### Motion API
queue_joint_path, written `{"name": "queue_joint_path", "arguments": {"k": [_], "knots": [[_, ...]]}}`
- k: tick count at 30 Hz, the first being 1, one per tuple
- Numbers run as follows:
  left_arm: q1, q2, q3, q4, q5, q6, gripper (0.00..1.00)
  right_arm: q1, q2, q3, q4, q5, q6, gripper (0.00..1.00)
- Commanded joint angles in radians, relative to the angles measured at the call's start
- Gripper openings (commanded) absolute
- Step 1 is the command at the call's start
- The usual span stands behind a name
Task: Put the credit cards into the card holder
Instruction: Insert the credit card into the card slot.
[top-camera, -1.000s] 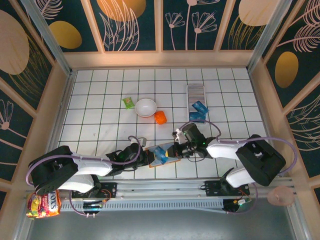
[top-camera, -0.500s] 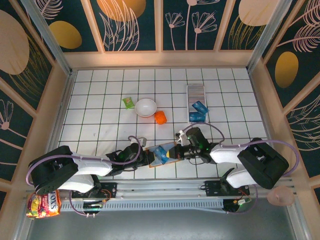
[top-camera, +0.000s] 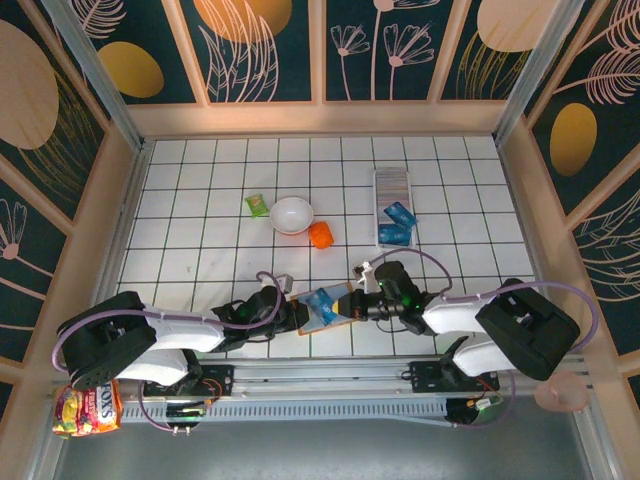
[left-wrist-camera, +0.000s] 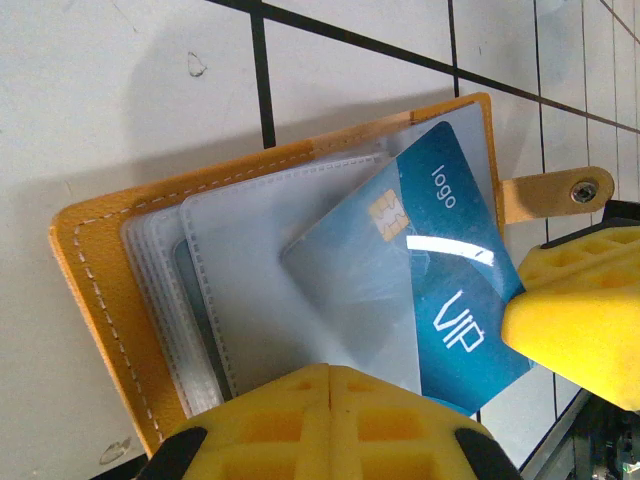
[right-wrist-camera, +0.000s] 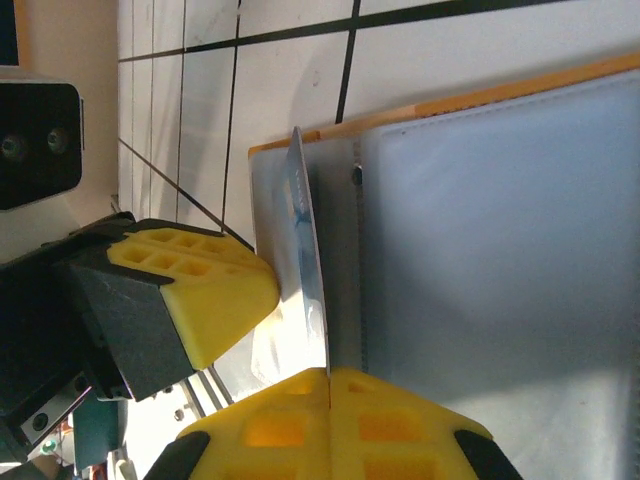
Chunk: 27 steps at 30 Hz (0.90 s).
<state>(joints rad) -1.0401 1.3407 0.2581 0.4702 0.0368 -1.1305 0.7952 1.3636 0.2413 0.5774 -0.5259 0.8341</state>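
Clearly blue credit card (left-wrist-camera: 455, 290), gold chip.

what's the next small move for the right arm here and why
Probably push the right pincer slowly toward the wallet, sliding the blue card further in. It pinches the card's edge, but the card sits half tucked in a clear sleeve. The left pincer grips the wallet, so it should stay put. The card holder is the wallet itself.

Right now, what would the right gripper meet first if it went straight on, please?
Probably the wallet: the right gripper, shut on a blue card, points across its clear sleeves.
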Motion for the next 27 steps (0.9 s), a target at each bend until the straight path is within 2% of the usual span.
{"name": "queue_joint_path", "arguments": {"k": [1, 11, 21, 24, 27], "knots": [[-0.004, 0.024, -0.022, -0.112, -0.003, -0.009, 0.0, 0.011, -0.015, -0.025, 0.05, 0.082, 0.031, 0.0], [-0.003, 0.019, -0.023, -0.11, -0.002, -0.01, 0.0, 0.053, -0.017, -0.065, 0.117, 0.144, 0.104, 0.0], [-0.004, -0.006, -0.027, -0.111, -0.015, -0.024, 0.0, 0.115, 0.064, -0.064, 0.23, 0.17, 0.167, 0.0], [-0.004, -0.033, -0.025, -0.11, -0.014, -0.033, 0.05, 0.128, 0.073, -0.055, 0.22, 0.174, 0.164, 0.0], [-0.003, -0.086, -0.003, -0.148, -0.03, -0.036, 0.19, 0.134, 0.075, -0.041, 0.178, 0.175, 0.151, 0.0]]}}
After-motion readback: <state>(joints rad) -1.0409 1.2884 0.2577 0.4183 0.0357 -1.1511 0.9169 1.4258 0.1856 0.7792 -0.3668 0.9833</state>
